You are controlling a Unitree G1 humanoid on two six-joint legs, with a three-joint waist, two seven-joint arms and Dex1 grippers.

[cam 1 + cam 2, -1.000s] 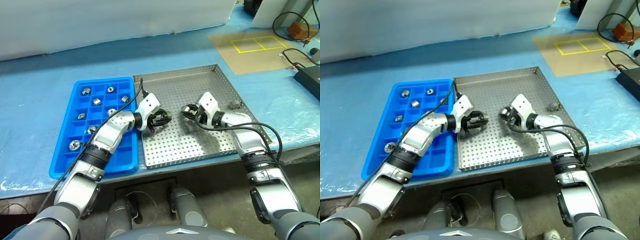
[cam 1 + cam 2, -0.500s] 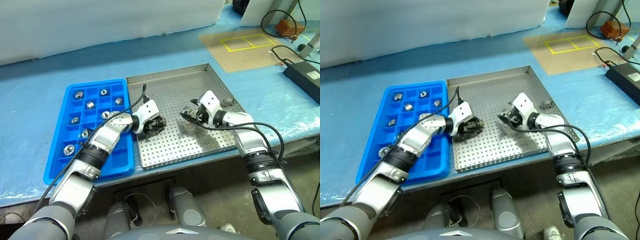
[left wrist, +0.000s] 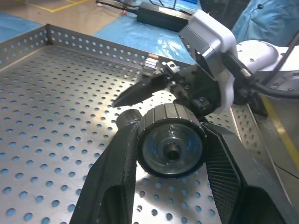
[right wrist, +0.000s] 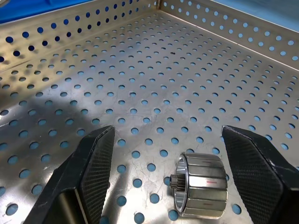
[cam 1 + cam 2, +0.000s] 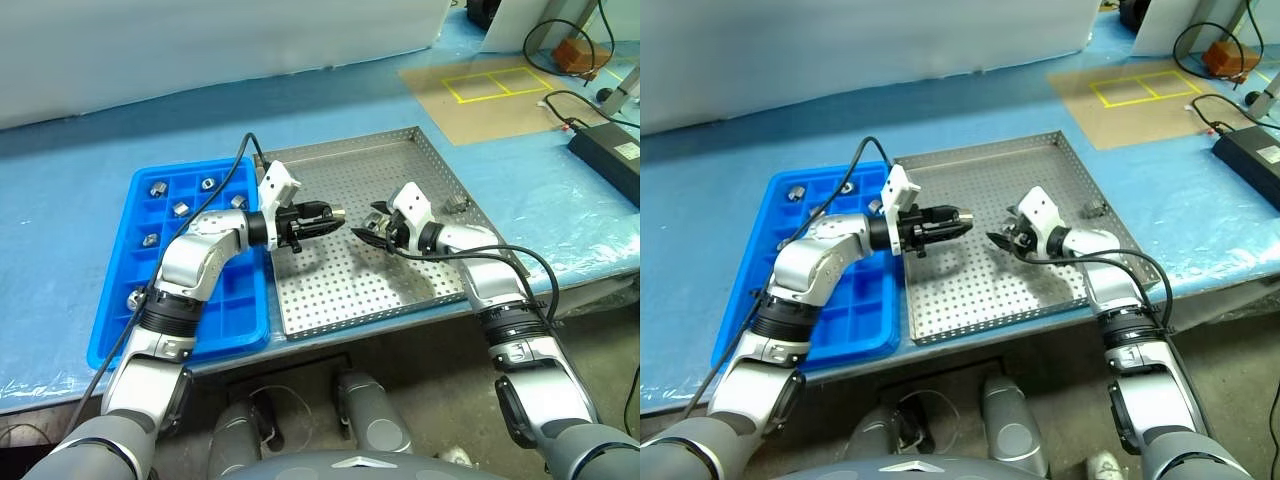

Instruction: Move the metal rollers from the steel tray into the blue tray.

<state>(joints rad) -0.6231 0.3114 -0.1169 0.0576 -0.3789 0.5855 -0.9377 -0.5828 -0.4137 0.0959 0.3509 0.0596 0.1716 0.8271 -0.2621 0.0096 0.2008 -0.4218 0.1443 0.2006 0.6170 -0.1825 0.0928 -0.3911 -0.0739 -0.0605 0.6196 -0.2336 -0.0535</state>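
Steel tray [image 5: 400,290]: square, perforated floor, low punched rim all round; sits on the blue table sheet with its left rim just beside the blue tray. Front rim lies near the table's front edge.
Open room: most of the tray floor is bare, widest toward the far rim and the near left corner. Both grippers hang over the middle, tips facing each other with a small gap between.
Blue tray [image 5: 115,330]: grid of square cells. Several far and left cells each hold a roller, e.g. [image 5: 157,188]; the near cells are free.
Rollers: small, shiny, silver. The one in the left gripper [image 3: 172,144] is a stubby cylinder with a dark end face and a centre hole. The one on the steel tray floor [image 4: 202,191] lies on its side, faceted bright wall, a small toothed stub at one end. Another small metal piece [image 5: 457,204] sits by the steel tray's right rim; too small to tell its shape.
Left gripper [image 5: 331,217]: closed on a roller, one finger pressed on each side of its wall, held clear above the tray floor.
Right gripper [image 5: 366,232]: spread wide, holding nothing. In its wrist view the lying roller is on the floor between the two fingers [image 4: 96,168], touching neither.
Far right: a black box [image 5: 605,150] and cables on the table, well apart from both trays.
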